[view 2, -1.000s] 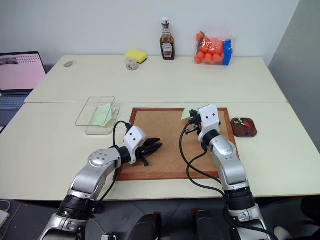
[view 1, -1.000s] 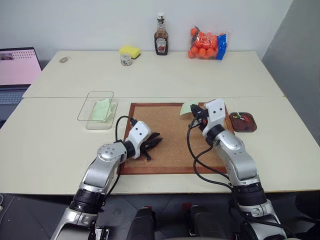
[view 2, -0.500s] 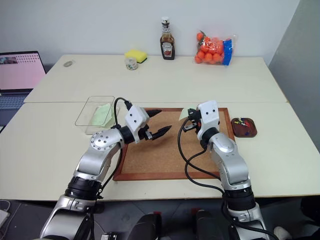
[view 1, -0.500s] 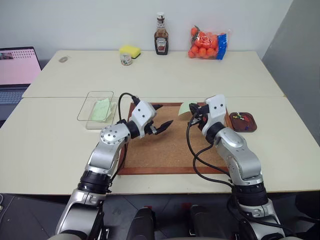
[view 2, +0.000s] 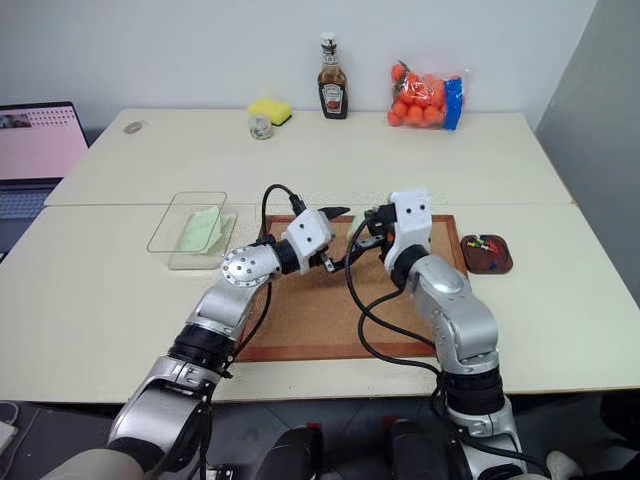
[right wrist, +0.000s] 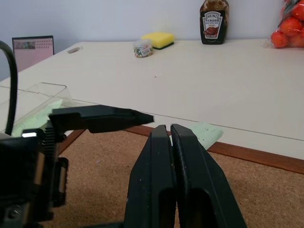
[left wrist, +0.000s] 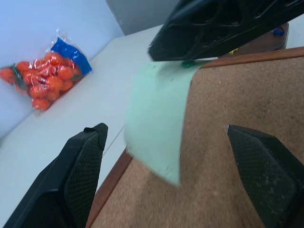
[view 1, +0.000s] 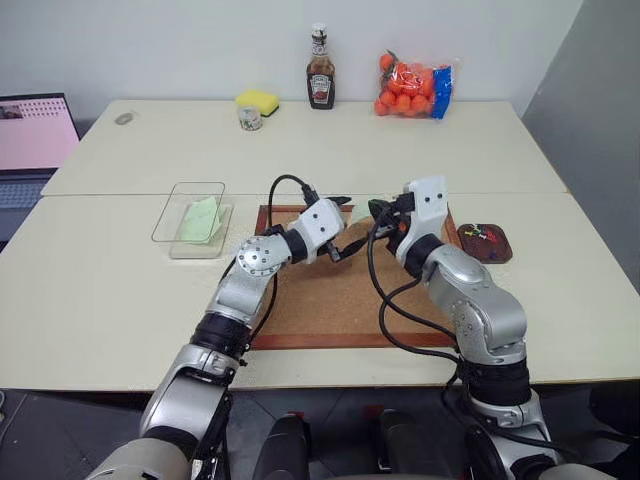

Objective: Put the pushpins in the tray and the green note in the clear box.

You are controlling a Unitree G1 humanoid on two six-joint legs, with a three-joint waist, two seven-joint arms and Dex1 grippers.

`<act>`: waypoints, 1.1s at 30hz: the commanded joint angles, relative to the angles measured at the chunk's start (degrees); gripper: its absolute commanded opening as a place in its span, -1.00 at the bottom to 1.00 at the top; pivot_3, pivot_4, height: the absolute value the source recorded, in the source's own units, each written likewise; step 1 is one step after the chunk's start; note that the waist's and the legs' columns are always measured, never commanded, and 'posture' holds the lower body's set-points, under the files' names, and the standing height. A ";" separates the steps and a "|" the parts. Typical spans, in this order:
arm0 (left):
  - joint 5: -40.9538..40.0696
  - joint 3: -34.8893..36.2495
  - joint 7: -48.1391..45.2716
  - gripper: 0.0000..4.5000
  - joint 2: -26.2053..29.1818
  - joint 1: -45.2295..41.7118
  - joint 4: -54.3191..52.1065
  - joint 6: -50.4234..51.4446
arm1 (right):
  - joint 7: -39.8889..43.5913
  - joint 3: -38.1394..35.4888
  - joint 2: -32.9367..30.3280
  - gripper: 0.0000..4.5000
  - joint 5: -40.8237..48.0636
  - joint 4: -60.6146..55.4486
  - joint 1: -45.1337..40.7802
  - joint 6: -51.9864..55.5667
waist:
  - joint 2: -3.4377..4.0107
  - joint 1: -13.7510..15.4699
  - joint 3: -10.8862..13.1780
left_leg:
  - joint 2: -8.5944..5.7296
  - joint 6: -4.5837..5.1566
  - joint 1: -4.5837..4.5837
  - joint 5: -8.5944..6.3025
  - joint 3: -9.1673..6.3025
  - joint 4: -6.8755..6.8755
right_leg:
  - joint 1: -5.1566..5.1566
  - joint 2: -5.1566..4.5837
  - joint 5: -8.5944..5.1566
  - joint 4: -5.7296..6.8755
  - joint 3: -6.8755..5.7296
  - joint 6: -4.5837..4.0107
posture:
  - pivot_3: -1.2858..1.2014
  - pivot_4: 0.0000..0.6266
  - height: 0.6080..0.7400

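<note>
Taking the wood-framed brown corkboard (view 1: 330, 290) as my landmark: off its left edge, just beside it, sits the see-through rectangular plastic box (view 1: 192, 212), and a pale green slip of paper (view 1: 199, 218) lies inside it. My left gripper (view 1: 345, 226) hangs over the corkboard's far edge, near the middle of that edge, its two black fingers (left wrist: 83, 175) spread wide with nothing between them. Just to its right my right gripper (view 1: 377, 210) is over the same far edge, fingers (right wrist: 175, 175) pressed tight together and pinching a second small pale green square paper note (left wrist: 156, 114) by its upper edge; the note hangs down from the tips above the cork, facing the gap of my open left fingers. Off the corkboard's right edge, close to its far corner, rests the small dark brown rounded tray (view 1: 485, 243), with tiny coloured plastic-headed pushpins (view 1: 473, 233) lying in it.
</note>
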 commanded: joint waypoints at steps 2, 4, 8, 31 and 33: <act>3.52 -0.74 3.33 0.72 -0.36 -3.46 4.44 -6.21 | -0.91 -0.72 0.72 -1.00 1.61 -3.14 -1.38 0.88 | -0.01 -0.19 0.00 | 0.00 0.00 0.00 0.00 0.01 0.00 | 0.00 0.00 0.00 0.00 0.02 0.00 | 0.03 -0.52 1.00; 4.26 -0.74 4.36 0.56 -0.49 -4.33 6.41 -7.44 | -1.22 -1.00 0.97 -1.00 2.17 -3.39 -1.45 1.38 | -0.01 -0.19 0.01 | 0.00 0.00 0.01 0.00 0.00 -0.02 | 0.00 0.01 0.00 0.00 0.01 0.00 | 0.03 -0.52 1.00; 6.04 -1.20 6.22 0.23 -0.56 -5.62 9.23 -9.85 | -1.55 -1.50 1.38 -1.00 2.84 -3.60 -1.59 2.01 | -0.02 -0.15 0.01 | 0.00 0.00 0.00 0.00 0.00 -0.01 | -0.01 0.01 0.00 0.00 0.01 0.00 | 0.03 -0.52 1.00; 9.72 -3.06 6.05 -1.00 0.19 -5.55 12.42 -17.41 | -4.53 -3.39 2.85 -1.00 6.43 -3.46 -2.67 3.39 | -0.03 -0.15 0.02 | 0.00 0.00 -0.01 0.00 -0.01 -0.01 | -0.01 0.01 0.00 0.00 0.00 0.00 | 0.03 -0.52 1.00; 10.09 -3.23 6.08 -1.00 0.39 -5.55 12.54 -17.59 | -4.74 -3.53 3.06 -1.00 6.59 -3.53 -2.67 3.29 | -0.03 -0.15 0.02 | 0.00 0.00 -0.01 0.00 -0.01 -0.01 | -0.01 0.01 0.00 0.00 -0.01 0.00 | 0.03 -0.52 1.00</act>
